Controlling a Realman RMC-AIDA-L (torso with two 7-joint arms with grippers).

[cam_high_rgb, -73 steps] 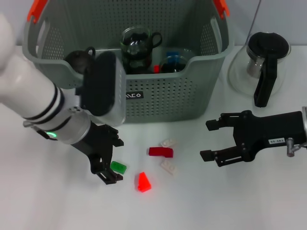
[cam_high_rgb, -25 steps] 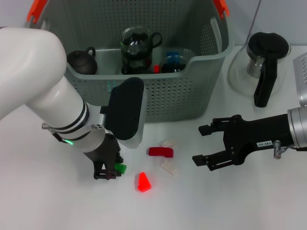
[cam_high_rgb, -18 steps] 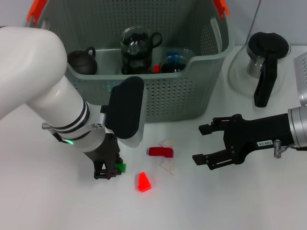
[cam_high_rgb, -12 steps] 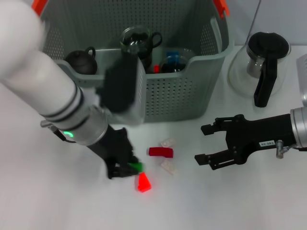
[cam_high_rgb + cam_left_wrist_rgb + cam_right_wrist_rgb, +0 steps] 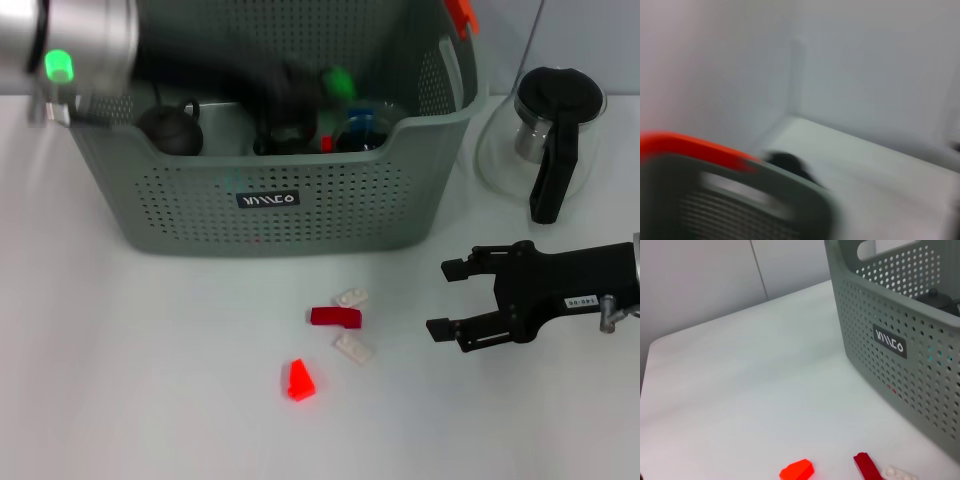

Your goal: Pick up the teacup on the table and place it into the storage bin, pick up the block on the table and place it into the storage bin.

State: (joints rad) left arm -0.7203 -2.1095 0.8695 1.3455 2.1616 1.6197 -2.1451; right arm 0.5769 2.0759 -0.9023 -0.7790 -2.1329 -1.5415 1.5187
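Note:
The storage bin, grey-green with perforated walls and a black label, stands at the back of the table. My left gripper is above the inside of the bin, blurred by motion, shut on a small green block. A glass teacup stands inside the bin, partly hidden by the gripper. A dark red block, a bright red block and two white blocks lie on the table in front of the bin. My right gripper is open and empty, to the right of them.
A dark teapot and a blue item are in the bin. A glass pot with a black handle stands at the back right. The right wrist view shows the bin wall and the red blocks.
My left gripper closed on the green block on the table, lifted it and swung it up over the bin. The right gripper has shifted slightly to the right.

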